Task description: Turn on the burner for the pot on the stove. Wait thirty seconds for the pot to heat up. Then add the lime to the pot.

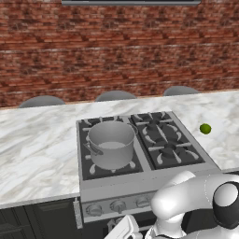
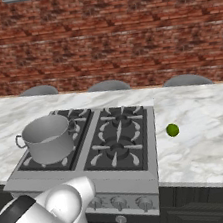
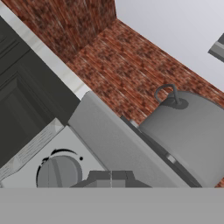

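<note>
Knob just beside end effector; pot beyond, prob. apart.

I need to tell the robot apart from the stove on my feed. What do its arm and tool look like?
The arm has glossy white rounded shells with dark, near-black joint caps, no cables or markings visible. The tool shows in the hand view as small dark grey blocky fingertips.
</note>
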Robot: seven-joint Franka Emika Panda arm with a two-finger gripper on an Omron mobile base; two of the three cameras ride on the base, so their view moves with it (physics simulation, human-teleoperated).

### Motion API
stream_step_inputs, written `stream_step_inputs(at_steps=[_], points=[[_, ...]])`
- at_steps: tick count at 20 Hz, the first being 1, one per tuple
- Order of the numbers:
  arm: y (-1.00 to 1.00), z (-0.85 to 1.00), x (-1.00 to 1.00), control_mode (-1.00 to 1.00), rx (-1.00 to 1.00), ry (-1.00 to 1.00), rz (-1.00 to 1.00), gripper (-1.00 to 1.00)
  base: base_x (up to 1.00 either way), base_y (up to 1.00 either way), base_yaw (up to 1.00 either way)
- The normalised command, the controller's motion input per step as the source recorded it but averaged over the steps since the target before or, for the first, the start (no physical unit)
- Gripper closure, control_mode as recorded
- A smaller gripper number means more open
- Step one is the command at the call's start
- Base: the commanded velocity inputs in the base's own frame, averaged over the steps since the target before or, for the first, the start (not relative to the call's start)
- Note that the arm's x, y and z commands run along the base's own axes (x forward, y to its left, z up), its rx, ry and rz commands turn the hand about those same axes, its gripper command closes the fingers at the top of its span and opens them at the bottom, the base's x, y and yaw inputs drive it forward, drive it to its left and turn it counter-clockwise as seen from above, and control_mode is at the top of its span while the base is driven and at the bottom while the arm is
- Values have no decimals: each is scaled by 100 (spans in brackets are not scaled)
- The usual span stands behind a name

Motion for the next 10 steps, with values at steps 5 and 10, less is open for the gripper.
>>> stream_step_inputs(at_steps=[5,10], points=[[0,0,0,-100,0,0,0,100,0,0,0],[0,0,0,-100,0,0,0,100,0,0,0]])
